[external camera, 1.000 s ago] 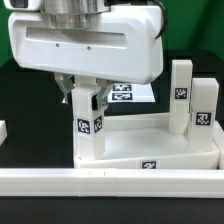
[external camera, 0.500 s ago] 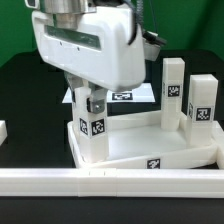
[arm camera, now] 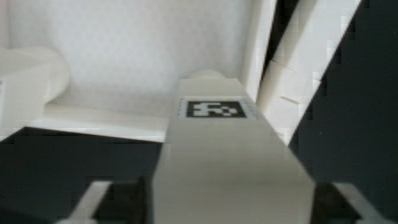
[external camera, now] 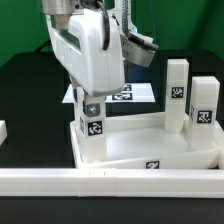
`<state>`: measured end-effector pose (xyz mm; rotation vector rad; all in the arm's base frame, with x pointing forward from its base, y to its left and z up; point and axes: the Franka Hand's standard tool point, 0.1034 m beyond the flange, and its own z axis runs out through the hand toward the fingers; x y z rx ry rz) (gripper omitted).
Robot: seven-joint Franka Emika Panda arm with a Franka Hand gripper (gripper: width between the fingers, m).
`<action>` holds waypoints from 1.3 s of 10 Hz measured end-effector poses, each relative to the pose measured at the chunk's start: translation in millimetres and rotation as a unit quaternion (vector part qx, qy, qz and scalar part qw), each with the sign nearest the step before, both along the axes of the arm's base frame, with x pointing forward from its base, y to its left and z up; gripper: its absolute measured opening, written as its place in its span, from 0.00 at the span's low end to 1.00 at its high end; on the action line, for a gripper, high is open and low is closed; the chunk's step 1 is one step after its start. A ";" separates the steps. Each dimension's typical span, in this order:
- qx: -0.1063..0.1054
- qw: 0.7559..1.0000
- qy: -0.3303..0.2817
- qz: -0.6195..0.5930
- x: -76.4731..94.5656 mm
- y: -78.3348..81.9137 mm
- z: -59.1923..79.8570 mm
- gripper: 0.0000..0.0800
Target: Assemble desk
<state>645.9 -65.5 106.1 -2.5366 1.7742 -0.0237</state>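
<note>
While you're looking at the exterior view, the leg [external camera: 92,128] at the tabletop [external camera: 150,152] front-left corner stands upright, long axis vertical, with the gripper [external camera: 91,107] clamped on its top. Further right, two more legs [external camera: 177,95] stand upright too. Your wrist view adds the fingers [arm camera: 103,200] straddling that leg [arm camera: 222,160].

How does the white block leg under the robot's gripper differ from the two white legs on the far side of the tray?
The white block leg sits between the gripper fingers at the white tray-like tabletop's corner on the exterior view's left; the two free legs stand untouched on that view's right. All are upright, white, with square tags.
</note>
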 end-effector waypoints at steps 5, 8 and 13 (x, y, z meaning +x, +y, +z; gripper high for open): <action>-0.019 0.980 0.012 0.197 -2.7 10.0 -2.9 0.81; -0.023 0.943 0.008 0.331 -2.6 11.0 -3.4 0.81; -0.027 0.852 0.004 0.524 -2.7 8.3 -2.2 0.81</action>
